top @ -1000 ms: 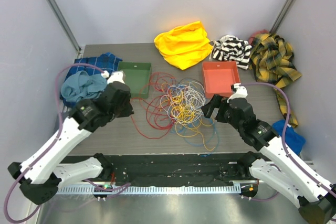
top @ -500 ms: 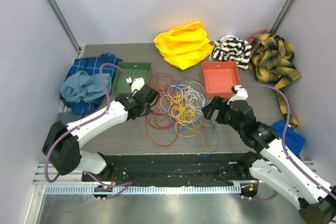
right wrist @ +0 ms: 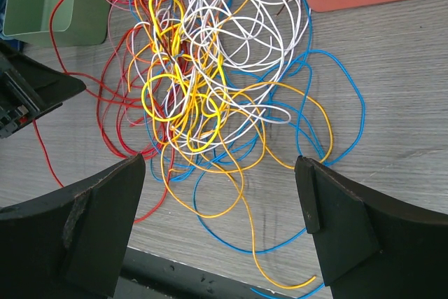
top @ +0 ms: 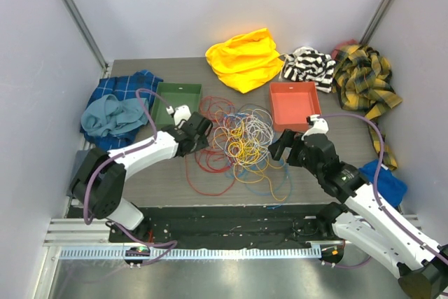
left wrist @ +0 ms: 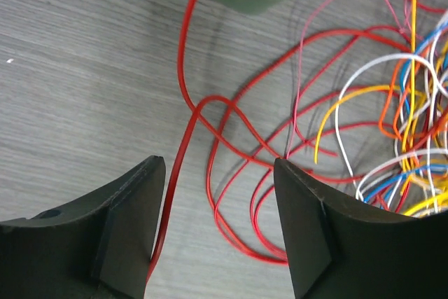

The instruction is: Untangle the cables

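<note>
While the cables (top: 241, 138) lie heaped mid-worktop (top: 161, 185) between the green tray (top: 178, 103) and red tray (top: 294, 99), my left hand (left wrist: 218, 166) stands apart at their left edge, a red strand (left wrist: 183, 54) running between its fingers (left wrist: 126, 229). My right hand (right wrist: 220, 162) gapes wide over the heap's right side.

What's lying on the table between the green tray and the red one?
The tangled cables fill that stretch between the green tray and red tray, clearest in the top view.

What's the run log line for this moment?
left gripper: open, red cable between jaws | right gripper: open near cables | cables: tangled
</note>
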